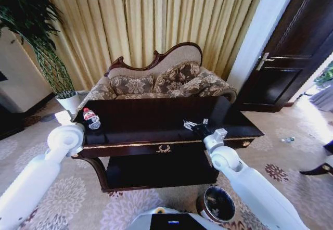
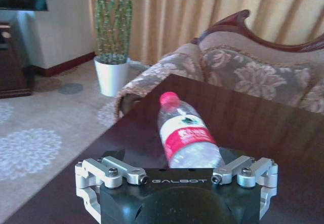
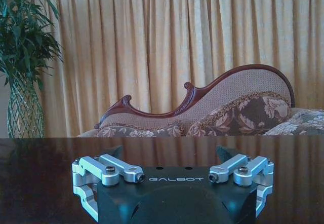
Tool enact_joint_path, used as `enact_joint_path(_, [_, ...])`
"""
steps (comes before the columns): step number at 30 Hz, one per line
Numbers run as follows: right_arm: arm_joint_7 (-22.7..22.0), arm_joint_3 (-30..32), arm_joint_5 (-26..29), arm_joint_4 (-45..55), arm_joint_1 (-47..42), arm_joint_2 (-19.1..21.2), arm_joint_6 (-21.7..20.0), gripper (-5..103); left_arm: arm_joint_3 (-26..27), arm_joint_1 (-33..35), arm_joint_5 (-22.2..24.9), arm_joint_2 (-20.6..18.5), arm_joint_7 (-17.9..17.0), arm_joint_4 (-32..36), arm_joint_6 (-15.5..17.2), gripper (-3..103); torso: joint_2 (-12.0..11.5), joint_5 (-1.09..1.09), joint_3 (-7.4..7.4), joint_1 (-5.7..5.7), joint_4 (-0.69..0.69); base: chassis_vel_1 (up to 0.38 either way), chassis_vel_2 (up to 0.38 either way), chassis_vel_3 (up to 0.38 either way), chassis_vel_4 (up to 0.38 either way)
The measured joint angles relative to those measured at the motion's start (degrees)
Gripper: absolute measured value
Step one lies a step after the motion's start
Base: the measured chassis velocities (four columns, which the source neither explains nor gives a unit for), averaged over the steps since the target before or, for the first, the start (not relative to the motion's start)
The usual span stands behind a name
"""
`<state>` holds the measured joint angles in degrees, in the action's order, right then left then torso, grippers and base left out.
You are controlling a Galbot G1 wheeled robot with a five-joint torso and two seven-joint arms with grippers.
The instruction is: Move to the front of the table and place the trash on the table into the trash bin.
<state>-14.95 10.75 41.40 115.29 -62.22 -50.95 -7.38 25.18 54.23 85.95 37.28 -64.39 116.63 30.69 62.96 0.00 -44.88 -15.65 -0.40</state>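
The robot stands in front of the big dark desk (image 1: 156,116); both arms reach out over its near edge. The left tool (image 2: 174,169) is low over the desk top, and its fingers (image 2: 251,171) are spread wide and hold nothing. The bottle (image 2: 185,139) lies on its side on the desk just ahead of this tool, right between the spread fingers; its red cap points away from the tool, toward the sofa (image 2: 263,72); the red label faces up; no finger touches it. In the head view the bottle (image 1: 91,118) is near the desk's left end, just past the left arm.

The right tool (image 1: 196,126) is over the right part of the desk; its fingers (image 3: 238,164) are spread open too and hold nothing; the shiny desk top (image 3: 45,178) lies bare ahead of it, with the sofa and the gold curtain (image 3: 167,46) past the far edge.

The trash bin (image 1: 216,204) sits on the carpet (image 1: 78,199) well behind and below the right tool, close to the robot, in front of the desk; it has a black bag inside. A tall plant in a white pot (image 1: 67,102) stands far off past the left tool.
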Motion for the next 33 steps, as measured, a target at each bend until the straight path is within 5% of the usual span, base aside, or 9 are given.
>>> enact_joint_path(18, [0.5, 0.8, -0.4, -1.1, -0.6, 0.1, 0.6, 100, -5.0, -7.4, 0.4, 2.1, 1.5, -5.5, 0.0, 100, 0.0, 0.00, 0.00, 0.00, 0.00, 0.000, 0.000, 0.000, 0.000])
enact_joint_path(33, [-1.1, -1.4, -0.7, -3.1, 1.4, -0.9, 1.6, 100, -8.2, -9.8, 3.8, 4.1, -2.8, -7.6, -0.9, 100, 0.0, 0.01, 0.00, 0.00, -0.01, 0.000, 0.000, 0.000, 0.000])
